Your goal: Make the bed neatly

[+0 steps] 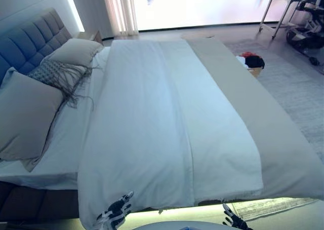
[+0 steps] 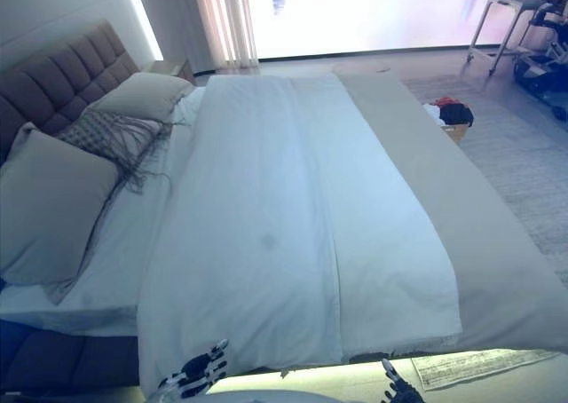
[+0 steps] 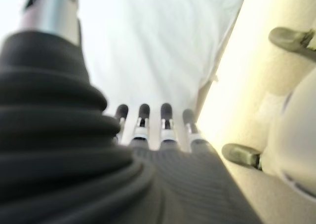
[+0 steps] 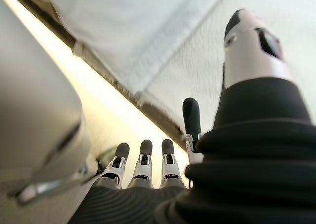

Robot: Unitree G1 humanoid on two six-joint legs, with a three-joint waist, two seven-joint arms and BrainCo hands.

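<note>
A white duvet [image 1: 162, 123] lies spread flat over the bed, with a beige cover [image 1: 263, 113] along its right side. Three pillows lean at the grey headboard [image 1: 28, 40] on the left: a large beige one [image 1: 25, 116], a fringed grey one [image 1: 58, 73] and a beige one [image 1: 76, 51]. My left hand [image 1: 115, 209] is low at the near edge of the duvet, fingers straight, holding nothing [image 3: 148, 125]. My right hand [image 1: 233, 220] is low at the near edge by the beige cover, fingers straight and empty [image 4: 145, 160].
A basket with red and black clothes [image 1: 251, 63] stands on the floor right of the bed. A metal table [image 1: 283, 7] and dark equipment [image 1: 306, 35] stand at the far right. Curtains [image 1: 119, 9] hang by a bright window. A rug [image 1: 273, 205] lies below the bed's lit near edge.
</note>
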